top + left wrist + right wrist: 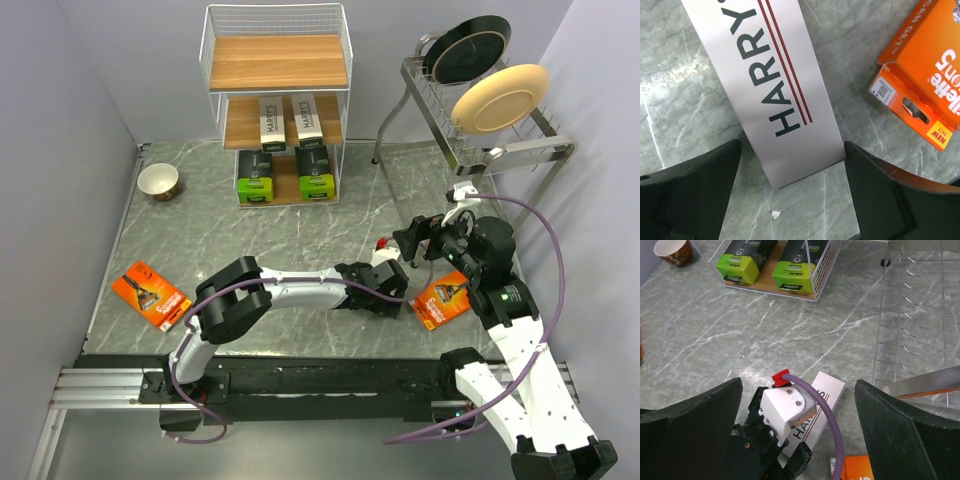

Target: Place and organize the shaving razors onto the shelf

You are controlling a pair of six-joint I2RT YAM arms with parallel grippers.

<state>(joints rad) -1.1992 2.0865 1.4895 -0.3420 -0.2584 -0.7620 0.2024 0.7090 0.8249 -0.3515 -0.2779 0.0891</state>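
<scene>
A long white HARRY'S box (775,85) lies flat on the marble table. My left gripper (792,150) is open, one finger on each side of the box's near end, not touching it. In the top view the left gripper (390,295) covers this box. The box also shows in the right wrist view (824,397), partly under the left wrist. My right gripper (799,385) is open and empty, held above it (420,240). An orange pack (925,70) lies just right of the box (443,298). Another orange pack (150,295) lies at the left. The shelf (275,100) holds two HARRY'S boxes (290,120) and two black-and-green boxes (285,180).
A grey dish rack (485,130) with a black plate and a cream plate stands at the back right. A small bowl (158,181) sits at the back left. The shelf's top tier (278,60) is bare. Walls close in the table on both sides.
</scene>
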